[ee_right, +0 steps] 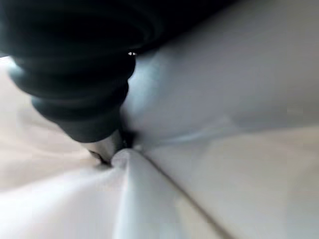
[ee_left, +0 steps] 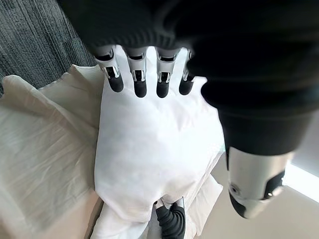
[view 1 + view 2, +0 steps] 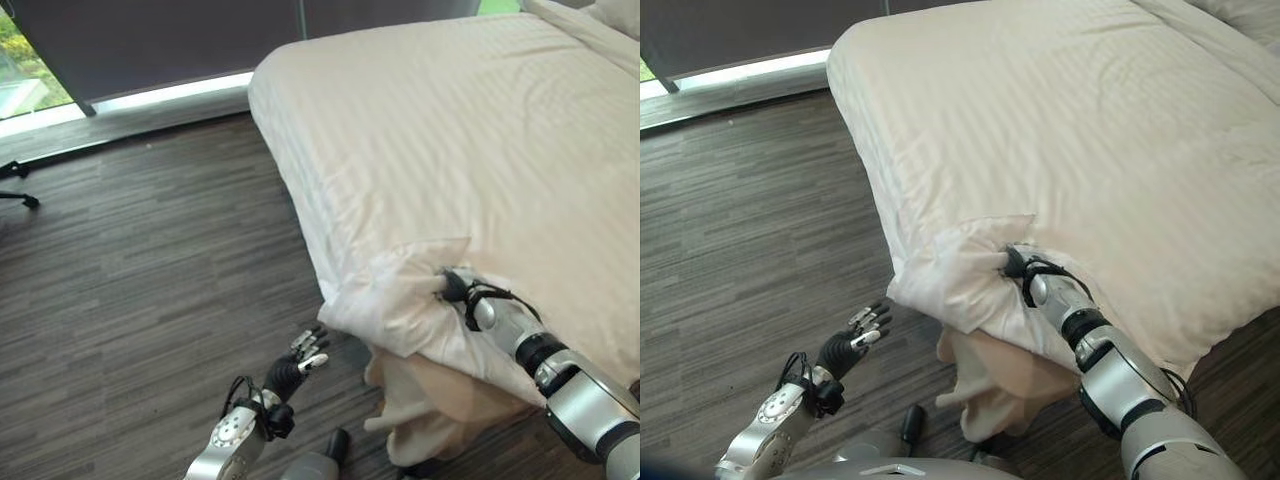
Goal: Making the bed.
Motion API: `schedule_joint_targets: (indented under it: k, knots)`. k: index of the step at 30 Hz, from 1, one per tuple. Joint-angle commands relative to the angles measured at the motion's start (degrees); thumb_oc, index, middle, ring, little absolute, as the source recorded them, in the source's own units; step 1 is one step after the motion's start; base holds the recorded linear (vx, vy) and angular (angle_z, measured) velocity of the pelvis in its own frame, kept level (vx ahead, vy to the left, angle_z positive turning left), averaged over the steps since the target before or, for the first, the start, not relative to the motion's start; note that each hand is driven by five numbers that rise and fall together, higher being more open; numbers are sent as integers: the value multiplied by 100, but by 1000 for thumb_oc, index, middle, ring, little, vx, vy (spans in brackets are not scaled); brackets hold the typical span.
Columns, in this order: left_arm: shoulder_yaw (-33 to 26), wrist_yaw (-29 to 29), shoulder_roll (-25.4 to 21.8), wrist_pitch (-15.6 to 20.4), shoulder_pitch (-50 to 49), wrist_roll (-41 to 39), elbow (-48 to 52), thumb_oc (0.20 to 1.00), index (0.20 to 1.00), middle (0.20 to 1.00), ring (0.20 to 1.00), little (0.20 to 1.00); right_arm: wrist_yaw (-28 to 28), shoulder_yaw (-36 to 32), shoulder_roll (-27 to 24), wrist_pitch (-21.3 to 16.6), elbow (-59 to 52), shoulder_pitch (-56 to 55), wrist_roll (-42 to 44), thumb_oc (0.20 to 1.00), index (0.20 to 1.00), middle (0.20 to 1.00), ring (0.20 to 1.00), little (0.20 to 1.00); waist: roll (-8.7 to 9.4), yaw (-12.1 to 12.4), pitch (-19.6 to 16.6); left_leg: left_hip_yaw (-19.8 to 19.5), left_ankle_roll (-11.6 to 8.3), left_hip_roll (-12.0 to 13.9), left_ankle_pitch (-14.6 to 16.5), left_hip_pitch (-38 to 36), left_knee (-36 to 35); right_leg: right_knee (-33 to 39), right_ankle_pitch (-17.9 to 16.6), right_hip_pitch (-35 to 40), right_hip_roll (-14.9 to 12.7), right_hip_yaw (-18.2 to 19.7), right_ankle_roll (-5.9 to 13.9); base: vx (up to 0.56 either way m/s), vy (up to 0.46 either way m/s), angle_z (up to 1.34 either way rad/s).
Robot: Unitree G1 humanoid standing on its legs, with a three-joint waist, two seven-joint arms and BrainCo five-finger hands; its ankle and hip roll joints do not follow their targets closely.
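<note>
A white striped duvet [image 3: 450,130] covers the bed. Its near corner [image 3: 390,300] is bunched and folded back over the bed's edge. My right hand [image 3: 462,290] is pushed into that fold from the right, buried in the cloth up to its dark cover [image 1: 79,99]. Below the corner a beige sheet [image 3: 430,400] hangs down to the floor. My left hand [image 3: 300,360] hovers open over the floor just left of the corner, holding nothing. Its straight fingers [image 2: 139,74] point at the white corner [image 2: 149,154].
Dark wood floor [image 3: 150,280] stretches to the left of the bed. A window with a dark blind [image 3: 150,40] runs along the back wall. Pillows [image 3: 610,15] lie at the bed's far right end. A black office chair's feet [image 3: 15,185] show at the left edge.
</note>
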State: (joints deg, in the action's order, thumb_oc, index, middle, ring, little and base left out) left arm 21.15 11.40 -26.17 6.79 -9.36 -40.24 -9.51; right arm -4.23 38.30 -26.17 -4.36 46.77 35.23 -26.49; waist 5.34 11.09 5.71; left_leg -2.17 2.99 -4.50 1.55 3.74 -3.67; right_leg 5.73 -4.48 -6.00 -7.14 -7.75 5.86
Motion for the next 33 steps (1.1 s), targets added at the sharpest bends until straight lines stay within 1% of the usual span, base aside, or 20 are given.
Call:
schedule_joint_targets:
  k: [1,4,6,7,10,11,13,14,16,21,22,23,24,25,26,27,29,30,31,33]
  knots:
    - [-30,-90,43,258,176,0,174,1000,1000,1000,1000,1000,326,-18,-335,-241,-670,-400,275,200,200,200,200,200,-104,9,97,-153,-181,168,-226,133,-133,-74,112,486,-133,-120,337,-66,75,-42]
    - [-98,-72,44,284,245,91,88,1000,1000,1000,1000,1000,448,-181,-628,-305,-1445,-730,20,200,200,200,200,200,-138,-67,195,199,-150,144,-229,183,-133,-319,-70,276,-213,-206,455,-119,67,-44]
    - [-47,-73,23,299,333,155,46,1000,1000,1000,1000,1000,467,-207,-712,-307,-1552,-763,-91,200,200,200,200,200,-163,-84,239,246,-124,155,-254,181,-133,-618,-12,188,-221,-195,480,-191,84,-52]
    - [-42,-56,-5,301,409,184,18,1000,1000,1000,1000,1000,513,-299,-800,-316,-1701,-871,-200,200,200,200,200,200,-247,-117,254,355,-91,219,-316,201,-133,-1143,287,181,-155,-281,439,-183,83,-54]
    - [-63,-67,34,299,420,158,7,1000,1000,1000,1000,1000,562,-396,-862,-344,-1816,-1003,-192,200,200,200,200,200,-281,-136,218,475,-63,236,-394,207,-133,-1796,673,248,41,-374,369,-162,61,-36]
    - [-147,-75,44,295,321,131,66,1000,1000,1000,1000,1000,587,-464,-917,-376,-1913,-1104,-156,200,200,200,200,200,-211,-137,140,545,-36,168,-462,215,-133,-2077,915,432,351,-282,346,-116,20,-33]
    - [-198,-92,65,287,255,116,84,1000,1000,1000,1000,1000,588,-502,-926,-378,-1935,-1136,-134,200,200,200,200,200,-167,-97,80,601,-31,156,-549,303,-125,-2070,940,497,541,-207,306,-155,-64,-26]
    - [-272,-72,103,249,112,78,77,1000,1000,1000,1000,1000,599,-492,-936,-355,-1899,-1145,-74,200,200,200,200,200,-45,115,-42,675,-104,112,-729,478,-82,-1331,1266,901,624,-243,16,-176,-123,-18]
    - [-263,-74,134,227,81,68,63,1000,1000,1000,1000,1000,584,-478,-954,-348,-1856,-1141,-57,200,200,200,200,200,-29,145,-66,624,-143,92,-799,520,-68,-959,1275,1038,665,-181,-65,-158,-132,-33]
    - [-155,-93,288,173,-34,-137,-27,1000,1000,1000,1000,1000,513,-274,-910,-292,-1525,-1036,-31,200,200,200,200,200,-240,217,94,281,-469,145,-1220,933,186,-419,1177,1252,801,-371,-277,-255,-121,33]
    - [-23,-108,308,146,10,-115,-52,1000,1000,1000,1000,1000,498,-93,-786,-222,-1167,-965,-88,200,200,200,200,200,-332,256,278,40,-628,103,-1254,1130,578,-490,1170,1218,729,-470,-347,-532,-8,118]
    - [61,-96,296,68,36,-58,-6,1000,1000,1000,1000,1000,581,229,-403,-149,-703,-848,-197,200,200,200,200,200,-263,205,386,-154,-566,234,-756,1059,1393,-571,982,1015,470,-621,-372,-474,17,123]
    - [53,-97,292,65,34,-57,-1,1000,1000,1000,1000,1000,572,235,-389,-154,-685,-837,-199,200,200,200,200,200,-267,192,379,-164,-564,238,-756,1092,1424,-568,967,1002,479,-631,-371,-330,55,106]
    - [79,-34,243,-15,-35,-74,138,1000,1000,1000,1000,1000,652,445,-21,-107,-257,-933,-284,200,200,200,200,200,-250,174,332,-211,-539,375,-547,916,1513,-547,950,967,394,-722,-396,-27,64,50]
    - [75,0,229,-72,-98,-84,159,1000,1000,1000,1000,1000,778,617,288,-42,145,-1120,-408,200,200,200,200,200,-360,148,235,-320,-508,413,-461,663,1078,-484,965,970,453,-716,-373,-16,58,38]
    - [68,0,224,-73,-114,-83,162,1000,1000,1000,1000,1000,754,631,319,-55,187,-1117,-416,200,200,200,200,200,-353,128,222,-334,-510,413,-501,633,1006,-461,949,981,456,-730,-373,36,66,46]
    - [78,89,189,-145,-161,-59,260,1000,1000,1000,1000,1000,792,816,913,80,1231,-1328,-644,200,200,200,200,200,-463,106,55,-432,-468,350,-513,292,324,-338,888,1004,507,-737,-306,58,125,66]
    - [80,101,172,-172,-174,-63,309,1000,1000,1000,1000,1000,740,769,1125,145,1631,-1416,-579,501,501,501,501,501,-492,97,10,-449,-453,326,-540,215,202,-331,881,1009,502,-739,-303,73,156,53]
    - [82,138,141,-213,-183,-63,367,1000,1000,1000,1000,1000,762,694,1335,228,2056,-1559,-499,1000,1000,1000,1000,1000,-523,96,-41,-451,-434,306,-548,159,116,-318,887,1019,492,-747,-292,37,115,33]
    - [73,247,74,-292,-236,5,417,1000,1000,1000,1000,1000,885,682,1598,294,2586,-1783,-593,1000,1000,1000,1000,1000,-534,120,-101,-443,-404,285,-540,93,60,-277,884,1055,461,-763,-268,34,107,-11]
